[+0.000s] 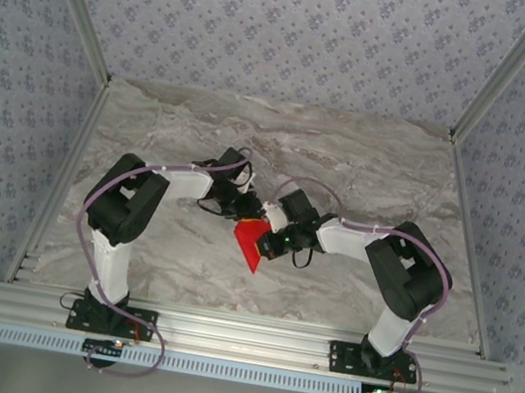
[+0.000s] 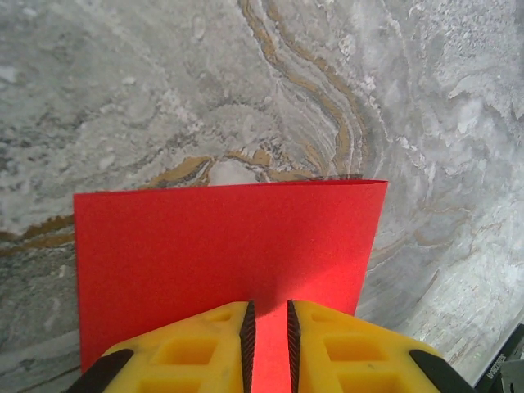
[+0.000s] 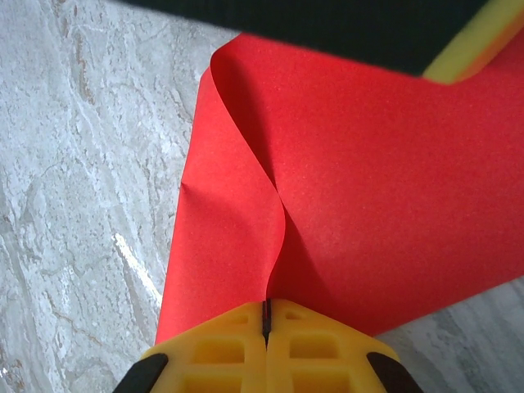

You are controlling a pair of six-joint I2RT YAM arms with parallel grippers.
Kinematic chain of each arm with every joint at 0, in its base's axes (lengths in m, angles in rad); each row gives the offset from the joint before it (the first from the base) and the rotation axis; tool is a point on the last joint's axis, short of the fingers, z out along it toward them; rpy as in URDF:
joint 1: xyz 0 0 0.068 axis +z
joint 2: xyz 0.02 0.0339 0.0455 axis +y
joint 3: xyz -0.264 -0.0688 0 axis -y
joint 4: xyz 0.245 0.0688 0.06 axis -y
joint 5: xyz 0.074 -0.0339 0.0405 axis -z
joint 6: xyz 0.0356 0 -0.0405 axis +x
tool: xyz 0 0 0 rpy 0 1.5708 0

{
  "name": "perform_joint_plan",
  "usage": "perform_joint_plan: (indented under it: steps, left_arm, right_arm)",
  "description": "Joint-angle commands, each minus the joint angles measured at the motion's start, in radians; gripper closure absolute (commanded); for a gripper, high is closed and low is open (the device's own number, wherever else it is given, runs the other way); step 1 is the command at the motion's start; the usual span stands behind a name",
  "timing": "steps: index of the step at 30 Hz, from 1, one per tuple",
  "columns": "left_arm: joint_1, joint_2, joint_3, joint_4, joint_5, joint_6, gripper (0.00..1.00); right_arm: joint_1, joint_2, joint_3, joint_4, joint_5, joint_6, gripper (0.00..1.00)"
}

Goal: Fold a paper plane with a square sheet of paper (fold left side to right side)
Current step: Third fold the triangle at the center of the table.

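Right gripper (image 3: 266,307) is clamped shut on the bowed edge of the square sheet of paper (image 3: 368,205), which lies mid-frame on the table (image 1: 378,166) between both arms. The left gripper (image 2: 268,309) sits over it with its jaws only narrowly apart. Watch that loose S-curve: you could set a crooked crease, or tear the sheet if the arms pull apart. In the top view its long axis runs near-vertical, tip toward the lower edge.

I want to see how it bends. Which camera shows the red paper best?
The right wrist camera. The paper looms large there, its edge curling over, pinched in the right gripper. The left wrist camera shows a flat red piece with a straight far edge. From the top it is a small red patch.
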Motion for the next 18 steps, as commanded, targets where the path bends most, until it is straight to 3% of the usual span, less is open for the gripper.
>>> perform_joint_plan:
  steps: [1, 18]
  left_arm:
    - [-0.009, 0.027, 0.006, -0.036, 0.0, 0.025, 0.8]
    - [-0.011, 0.024, -0.02, -0.03, -0.012, 0.018, 0.81]
  right_arm:
    - [0.012, 0.009, 0.004, -0.052, 0.012, -0.013, 1.0]
    - [-0.008, -0.035, 0.001, -0.024, -0.031, 0.001, 1.0]
